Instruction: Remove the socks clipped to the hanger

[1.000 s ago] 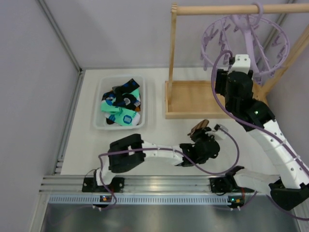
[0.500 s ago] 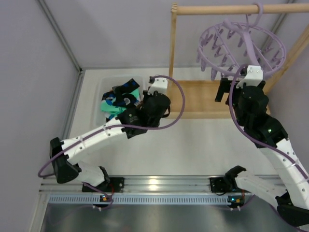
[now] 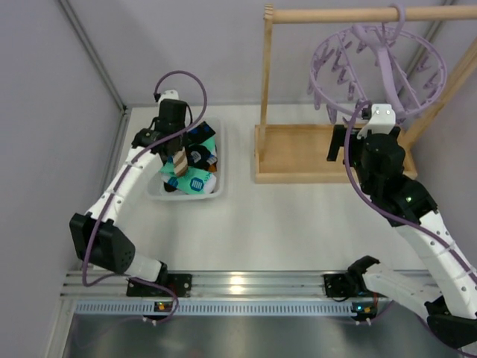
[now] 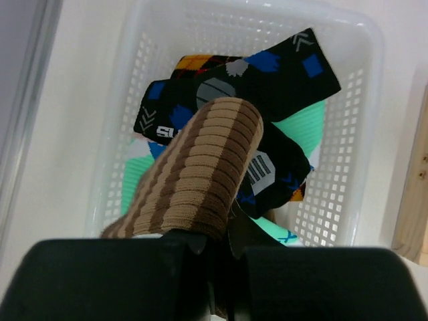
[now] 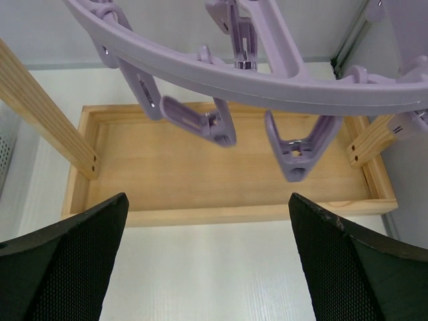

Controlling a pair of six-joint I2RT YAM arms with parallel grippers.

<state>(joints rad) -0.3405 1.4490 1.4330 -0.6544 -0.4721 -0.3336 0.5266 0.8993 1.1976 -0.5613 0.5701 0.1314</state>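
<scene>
Swung over the basket (image 4: 361,47), left gripper (image 4: 215,251) clenches one brown sock (image 4: 200,167), its stripes clearest in the wrist view; right gripper (image 5: 207,200) gapes below hanger (image 5: 267,83).

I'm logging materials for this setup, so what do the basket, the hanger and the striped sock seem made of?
Basket: probably white plastic, slightly glossy, with moulded grid holes in its walls.
Hanger: apparently lavender plastic, smooth and evenly coloured.
Striped sock: soft ribbed knit fabric, matte, brown and tan; the fibre can't be told.
</scene>
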